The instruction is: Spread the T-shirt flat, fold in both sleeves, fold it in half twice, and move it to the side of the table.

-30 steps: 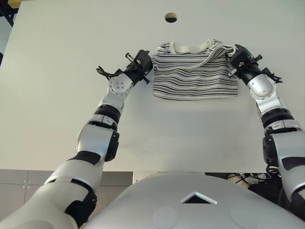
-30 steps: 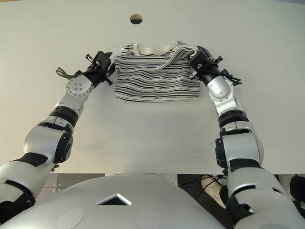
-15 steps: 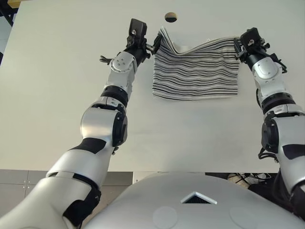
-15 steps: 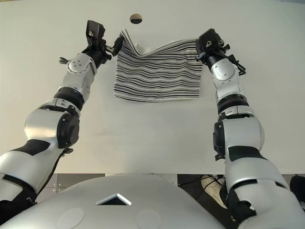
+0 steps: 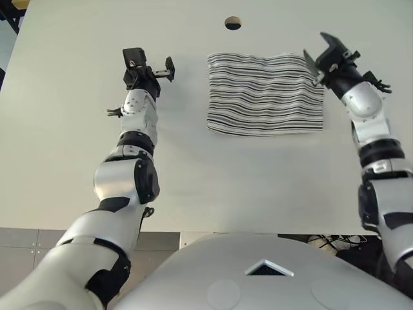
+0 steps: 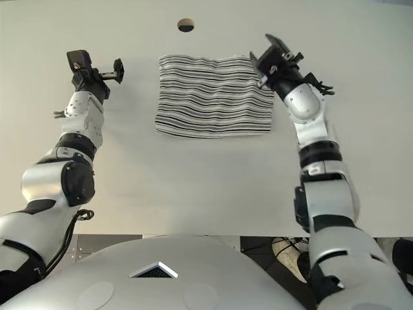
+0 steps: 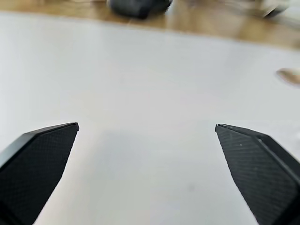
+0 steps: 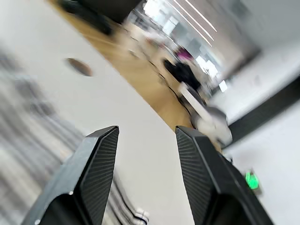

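Observation:
The striped T-shirt (image 5: 264, 93) lies as a flat folded rectangle on the white table (image 5: 77, 142), with no collar or sleeve showing. My left gripper (image 5: 169, 68) is open and holds nothing. It hovers over bare table a short way left of the shirt's far left corner; in the left wrist view its fingers (image 7: 42, 154) stand wide apart. My right gripper (image 5: 317, 51) is open at the shirt's far right corner, raised a little and holding nothing. In the right wrist view the right gripper (image 8: 147, 127) has blurred stripes of the T-shirt (image 8: 18, 93) beside it.
A round cable hole (image 5: 233, 24) sits in the table just beyond the shirt's far edge. Wide bare tabletop stretches left of the shirt and in front of it. The near table edge (image 5: 193, 230) runs below my arms.
Half a second ago both grippers held the shirt's far corners lifted. Both have let go, and the shirt has dropped flat with the collar hidden. My left gripper has swung left, away from the shirt.

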Controlling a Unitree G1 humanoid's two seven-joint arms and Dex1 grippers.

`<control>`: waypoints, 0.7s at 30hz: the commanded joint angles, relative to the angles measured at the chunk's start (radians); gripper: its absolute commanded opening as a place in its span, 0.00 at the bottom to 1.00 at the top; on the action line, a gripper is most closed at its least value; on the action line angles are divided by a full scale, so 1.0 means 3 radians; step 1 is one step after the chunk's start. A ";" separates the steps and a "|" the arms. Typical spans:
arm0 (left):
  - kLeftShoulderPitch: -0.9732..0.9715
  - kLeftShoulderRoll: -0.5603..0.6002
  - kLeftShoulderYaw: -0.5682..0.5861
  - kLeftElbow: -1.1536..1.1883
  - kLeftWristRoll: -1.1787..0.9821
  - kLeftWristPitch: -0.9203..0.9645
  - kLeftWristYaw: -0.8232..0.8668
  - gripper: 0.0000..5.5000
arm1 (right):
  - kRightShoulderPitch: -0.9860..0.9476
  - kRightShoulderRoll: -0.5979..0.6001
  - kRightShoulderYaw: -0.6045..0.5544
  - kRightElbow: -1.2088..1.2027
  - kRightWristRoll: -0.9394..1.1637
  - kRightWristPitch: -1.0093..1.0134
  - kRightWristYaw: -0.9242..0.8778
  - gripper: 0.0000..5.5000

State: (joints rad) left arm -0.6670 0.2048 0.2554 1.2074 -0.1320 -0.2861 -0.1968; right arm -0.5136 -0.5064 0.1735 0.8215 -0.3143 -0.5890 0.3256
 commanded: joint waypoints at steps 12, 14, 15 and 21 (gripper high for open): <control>0.1661 -0.0309 -0.0628 -0.3073 -0.0012 0.0058 -0.0361 1.00 | 0.1027 -0.1128 0.0965 -0.1249 -0.1010 -0.0366 0.0729 0.41; 0.1716 -0.0287 -0.0626 -0.3169 -0.0002 0.0078 -0.0353 1.00 | 0.1299 -0.1324 0.0958 -0.1768 -0.0786 -0.0409 0.0911 0.41; 0.1753 -0.0271 -0.0614 -0.3217 0.0003 0.0076 -0.0345 1.00 | 0.1438 -0.1416 0.0957 -0.2038 -0.0677 -0.0419 0.0989 0.41; 0.1846 -0.0135 -0.0463 -0.3350 -0.0027 0.0062 -0.0304 1.00 | 0.1952 -0.1247 0.1051 -0.3717 -0.0389 0.0036 0.1273 0.41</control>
State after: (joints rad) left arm -0.1204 0.1458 0.1009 0.2209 -0.1345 -0.2765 -0.2940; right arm 0.0706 -0.9303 0.4672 -0.1963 -0.4090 -0.6387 0.6776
